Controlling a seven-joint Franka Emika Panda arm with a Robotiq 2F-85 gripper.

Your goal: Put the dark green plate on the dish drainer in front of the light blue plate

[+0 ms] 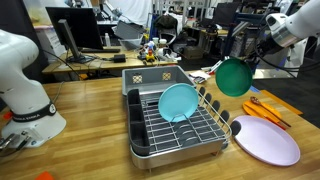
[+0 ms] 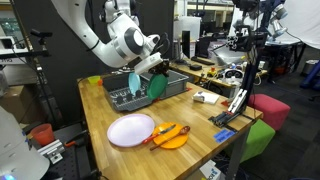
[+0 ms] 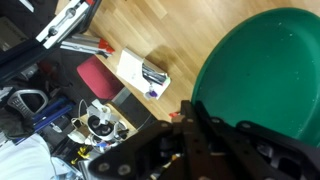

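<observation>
Shows the dark green plate (image 1: 234, 77) raised on edge in the air, clear of the counter (image 1: 70, 150), near one end of the dish drainer (image 1: 140, 148) and not seated in its wires. Shows the pincer (image 1: 249, 58) clenched on the plate's upper rim; in the wrist view, shows dark fingers (image 3: 200, 120) lapping the green edge. Inside the drainer, shows the light blue plate (image 1: 179, 102) leaning tilted on the wire grid. Farther out, on the counter just beside the drainer, shows a pale lavender plate (image 1: 265, 140) lying flat, and near it an orange plate (image 1: 268, 107) carrying utensils.
</observation>
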